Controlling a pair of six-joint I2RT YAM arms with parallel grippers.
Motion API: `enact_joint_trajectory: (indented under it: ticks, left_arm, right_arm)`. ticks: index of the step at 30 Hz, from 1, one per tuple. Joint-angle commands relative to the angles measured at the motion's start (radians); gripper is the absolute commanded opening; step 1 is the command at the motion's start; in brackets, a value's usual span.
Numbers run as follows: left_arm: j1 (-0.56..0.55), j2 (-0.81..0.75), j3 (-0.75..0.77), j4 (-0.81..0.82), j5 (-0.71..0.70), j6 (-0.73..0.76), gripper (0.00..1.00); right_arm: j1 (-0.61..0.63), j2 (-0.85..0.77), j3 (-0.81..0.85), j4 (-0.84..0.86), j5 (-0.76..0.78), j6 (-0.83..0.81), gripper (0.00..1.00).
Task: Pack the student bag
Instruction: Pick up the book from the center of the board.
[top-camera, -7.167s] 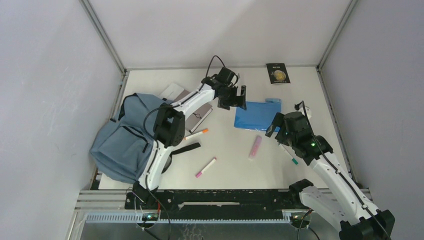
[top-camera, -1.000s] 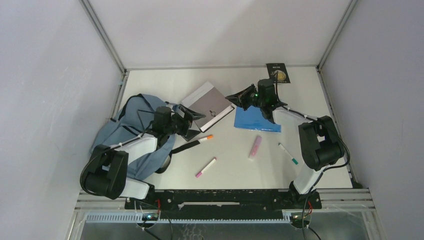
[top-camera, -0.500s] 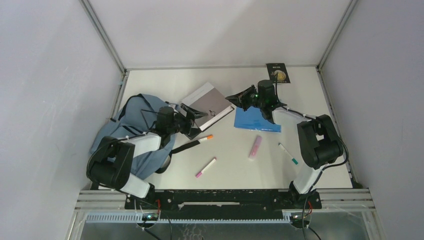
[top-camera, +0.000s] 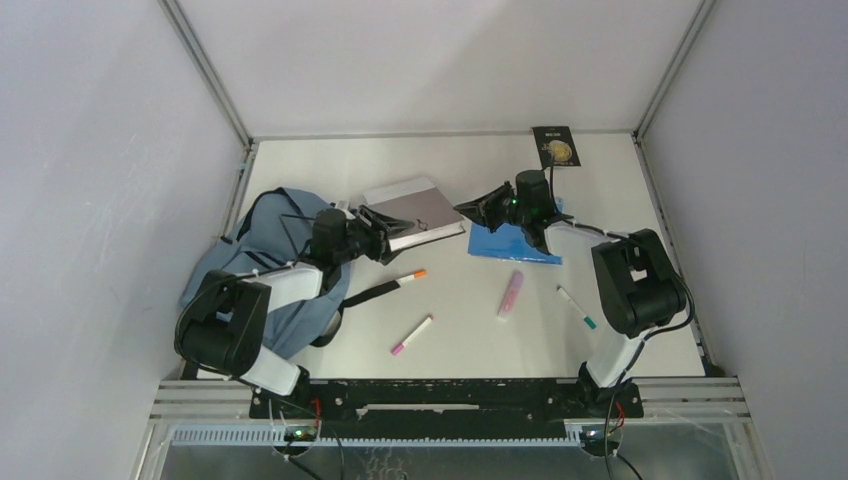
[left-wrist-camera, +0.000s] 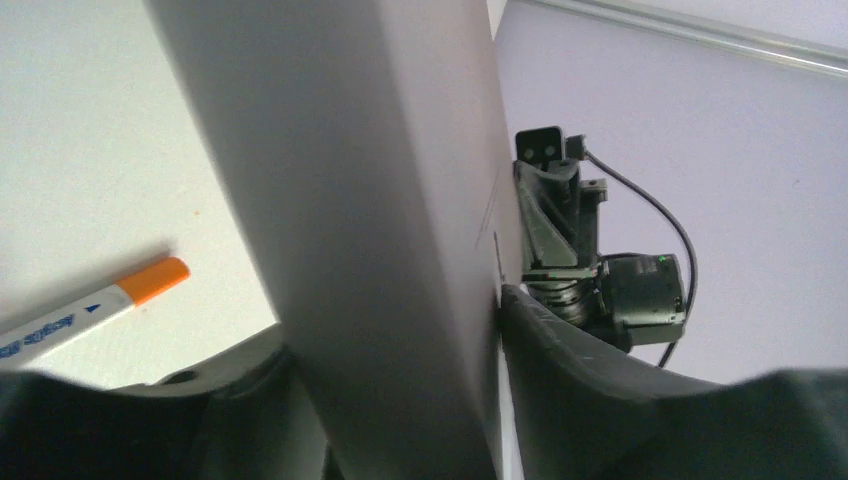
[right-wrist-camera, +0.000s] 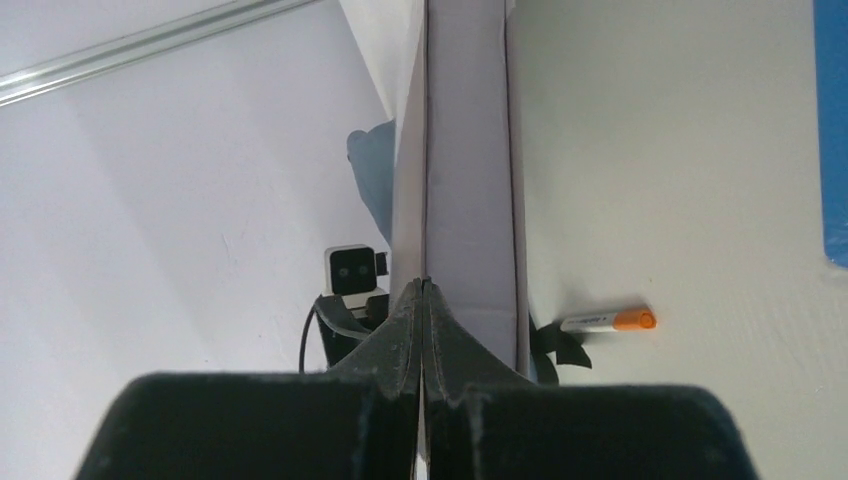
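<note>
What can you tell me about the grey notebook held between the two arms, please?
The grey notebook is thick, with a matte grey cover and white page edges. It is held tilted between the student bag and the blue folder. The right gripper pinches its cover at one corner with shut jaws; the left gripper is closing on the opposite edge.

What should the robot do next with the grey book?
Probably the right tool should let go. The left tool is closing on the other end of the grey book, right beside the student bag, so it could likely tuck the book in alone.
</note>
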Motion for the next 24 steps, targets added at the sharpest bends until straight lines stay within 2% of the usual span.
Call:
enact_joint_trajectory:
  ticks: [1,4,5,7,8,12,17,20,24]
  left_arm:
    - [0.003,-0.041,0.076,0.065,0.005,0.0,0.51]
    - [0.003,-0.047,0.071,0.065,0.008,0.009,0.3]
    - [0.003,-0.05,0.066,0.066,0.009,0.014,0.26]
    - [0.002,-0.054,0.062,0.064,0.016,0.032,0.17]
    - [0.002,-0.055,0.062,0.064,0.024,0.05,0.16]
    - [0.002,-0.075,0.064,0.054,0.076,0.176,0.15]
    - [0.001,-0.123,0.059,0.035,0.083,0.244,0.18]
    - [-0.006,-0.144,0.075,0.05,0.081,0.253,0.18]
    - [-0.02,-0.168,0.095,0.056,0.08,0.267,0.18]
  right_arm:
    - [0.005,-0.003,0.008,0.038,-0.035,-0.041,0.0]
    - [0.002,-0.011,0.008,0.02,-0.031,-0.076,0.0]
    - [0.002,-0.017,0.008,0.013,-0.032,-0.088,0.14]
    - [-0.002,-0.041,0.008,-0.009,-0.029,-0.124,0.51]
    - [-0.003,-0.058,0.008,-0.029,-0.026,-0.15,0.65]
    - [-0.017,-0.176,-0.028,-0.119,0.016,-0.253,0.97]
    - [-0.033,-0.345,-0.203,-0.031,0.038,-0.222,1.0]
    - [-0.018,-0.409,-0.344,0.122,0.04,-0.15,1.0]
    - [0.041,-0.461,-0.45,0.294,0.084,-0.125,1.0]
